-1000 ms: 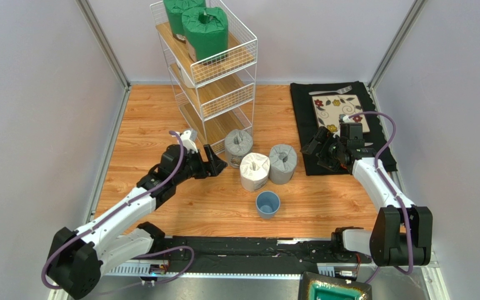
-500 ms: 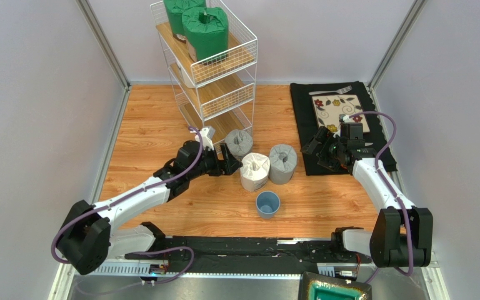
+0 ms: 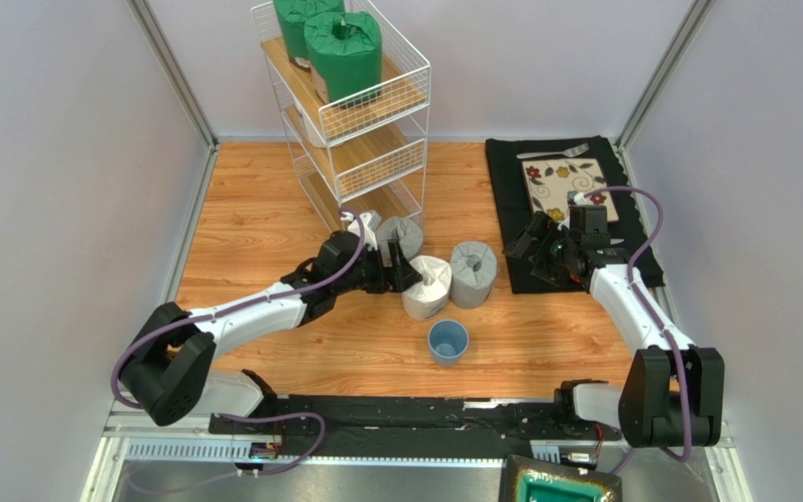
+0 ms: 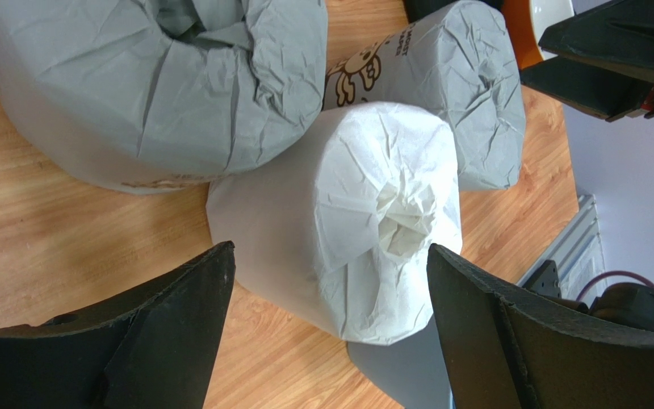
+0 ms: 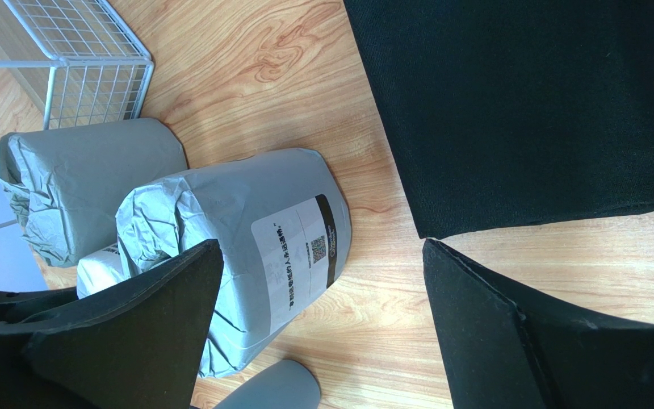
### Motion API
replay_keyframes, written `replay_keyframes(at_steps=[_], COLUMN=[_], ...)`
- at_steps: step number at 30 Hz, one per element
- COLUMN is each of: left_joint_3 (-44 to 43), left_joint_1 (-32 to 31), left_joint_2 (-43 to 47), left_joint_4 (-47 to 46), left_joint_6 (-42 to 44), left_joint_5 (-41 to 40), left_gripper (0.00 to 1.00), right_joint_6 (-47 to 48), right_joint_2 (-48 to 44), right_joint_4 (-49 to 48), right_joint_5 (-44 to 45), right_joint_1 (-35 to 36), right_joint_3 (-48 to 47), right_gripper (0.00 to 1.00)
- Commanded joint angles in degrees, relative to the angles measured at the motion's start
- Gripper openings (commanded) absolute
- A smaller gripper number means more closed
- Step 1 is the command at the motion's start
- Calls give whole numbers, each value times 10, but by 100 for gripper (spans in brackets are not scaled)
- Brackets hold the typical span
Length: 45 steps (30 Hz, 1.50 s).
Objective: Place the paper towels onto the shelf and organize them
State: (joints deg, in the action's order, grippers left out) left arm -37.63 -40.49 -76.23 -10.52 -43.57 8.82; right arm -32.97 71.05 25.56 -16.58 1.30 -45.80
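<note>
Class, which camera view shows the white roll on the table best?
Left wrist view: the white roll fills it, gathered top visible. Top view shows it small; right wrist view, only a sliver behind a grey roll.

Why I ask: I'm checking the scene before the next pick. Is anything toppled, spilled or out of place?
Nothing is toppled or spilled. The white roll and both grey rolls stand upright on the table; the green rolls sit on the top tier of the shelf. Only the blue cup near the white roll looks like a stray.
</note>
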Motion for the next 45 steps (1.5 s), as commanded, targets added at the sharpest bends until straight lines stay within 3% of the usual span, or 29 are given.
replay_keyframes(at_steps=[1, 7, 14, 28, 34, 37, 39, 45], left_joint_3=[-38, -67, -110, -94, -85, -88, -90, -89], left_joint_1=[-6, -20, -39, -40, -40, -40, -40, -40], left_joint_2=[-27, -68, -92, -91, -96, -102, -102, -65], left_joint_4=[-37, -28, 43, 45, 41, 33, 34, 47], left_joint_6=[-6, -2, 34, 31, 25, 24, 24, 27], left_joint_5=[1, -9, -71, -74, -61, -44, -37, -28], left_gripper=[91, 91, 88, 83, 71, 54, 49, 44], right_joint_6=[2, 2, 1, 0, -3, -2, -1, -2], right_joint_2=[-5, -4, -7, -6, -5, -6, -6, -4], right_joint_4=[-13, -16, -14, -14, -18, -17, -17, -17], right_joint_5=[-2, -2, 0, 1, -3, -2, -2, -3], right_joint_1=[-3, -3, -3, -3, -3, -2, -2, -3], right_joint_3=[-6, 0, -3, -1, 3, 4, 3, 1], right_gripper=[91, 91, 91, 91, 91, 91, 91, 91])
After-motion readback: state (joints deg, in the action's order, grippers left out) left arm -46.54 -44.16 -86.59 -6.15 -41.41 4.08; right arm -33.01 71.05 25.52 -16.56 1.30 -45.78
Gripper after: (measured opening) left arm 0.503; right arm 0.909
